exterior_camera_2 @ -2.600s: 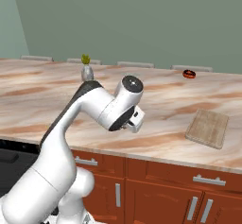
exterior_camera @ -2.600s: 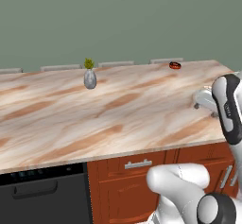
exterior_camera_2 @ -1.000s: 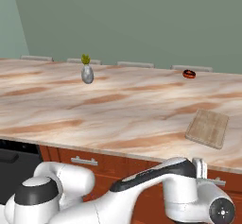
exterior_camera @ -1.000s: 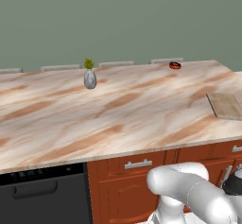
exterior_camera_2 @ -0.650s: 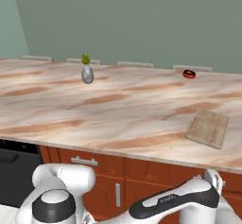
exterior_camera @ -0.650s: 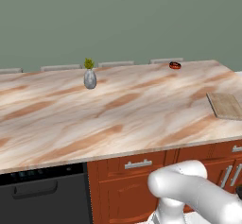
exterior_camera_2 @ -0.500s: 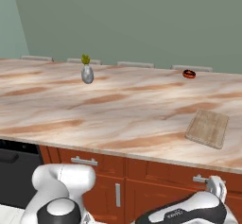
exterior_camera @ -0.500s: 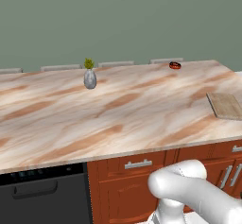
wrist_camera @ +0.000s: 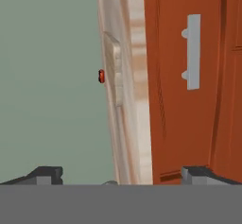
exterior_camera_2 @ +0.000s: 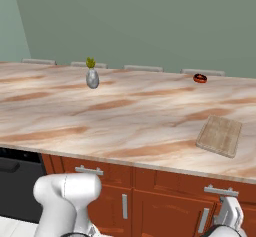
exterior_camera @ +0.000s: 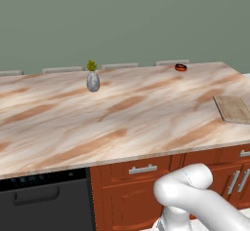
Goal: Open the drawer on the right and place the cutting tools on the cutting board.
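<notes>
Hand view, rolled sideways: drawer (wrist_camera: 182, 76) front fills the right half, reddish-brown, its short silver bar handle (wrist_camera: 193, 52) at upper right. Gripper (wrist_camera: 122, 173) fingertips sit at bottom left and bottom right, spread wide, nothing between them. Countertop (wrist_camera: 134, 38) edge runs down the centre, cutting board (wrist_camera: 114, 67) lying on it. Right base view puts that drawer (exterior_camera_2: 200, 186) at lower right, shut, under the cutting board (exterior_camera_2: 220, 134). Judgement: rigid front, sliding on runners; smooth metal bar is the only hold, take it mid-length and pull squarely outward to avoid slipping off
</notes>
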You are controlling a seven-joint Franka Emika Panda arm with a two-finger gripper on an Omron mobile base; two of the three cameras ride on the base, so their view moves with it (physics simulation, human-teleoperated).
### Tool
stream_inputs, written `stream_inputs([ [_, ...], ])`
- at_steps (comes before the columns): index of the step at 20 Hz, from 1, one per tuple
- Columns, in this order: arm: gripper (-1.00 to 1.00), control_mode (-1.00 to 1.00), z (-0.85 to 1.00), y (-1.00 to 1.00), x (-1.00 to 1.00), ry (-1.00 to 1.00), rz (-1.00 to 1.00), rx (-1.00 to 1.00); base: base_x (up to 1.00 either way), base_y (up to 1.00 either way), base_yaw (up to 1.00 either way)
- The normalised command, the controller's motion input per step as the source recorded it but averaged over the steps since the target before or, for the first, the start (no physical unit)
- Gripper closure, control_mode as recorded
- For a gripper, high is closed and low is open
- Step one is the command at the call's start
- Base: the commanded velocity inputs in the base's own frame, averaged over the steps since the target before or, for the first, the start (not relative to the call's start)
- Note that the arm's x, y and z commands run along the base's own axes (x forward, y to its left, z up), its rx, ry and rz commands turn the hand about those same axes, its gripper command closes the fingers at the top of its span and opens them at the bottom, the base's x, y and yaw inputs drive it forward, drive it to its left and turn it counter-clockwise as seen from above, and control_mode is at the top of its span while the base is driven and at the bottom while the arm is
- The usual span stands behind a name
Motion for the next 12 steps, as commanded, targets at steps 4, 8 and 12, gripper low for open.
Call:
stream_inputs([
  [4,-1.00,-1.00,-0.11,0.00,0.31,-0.03,0.00,0.00,0.00,0.00,0.00],
  [8,-1.00,-1.00,-0.17,0.00,0.23,-0.08,0.00,0.00,0.00,0.00,0.00],
  [12,-1.00,-1.00,-0.27,0.00,0.18,-0.13,0.00,0.00,0.00,0.00,0.00],
])
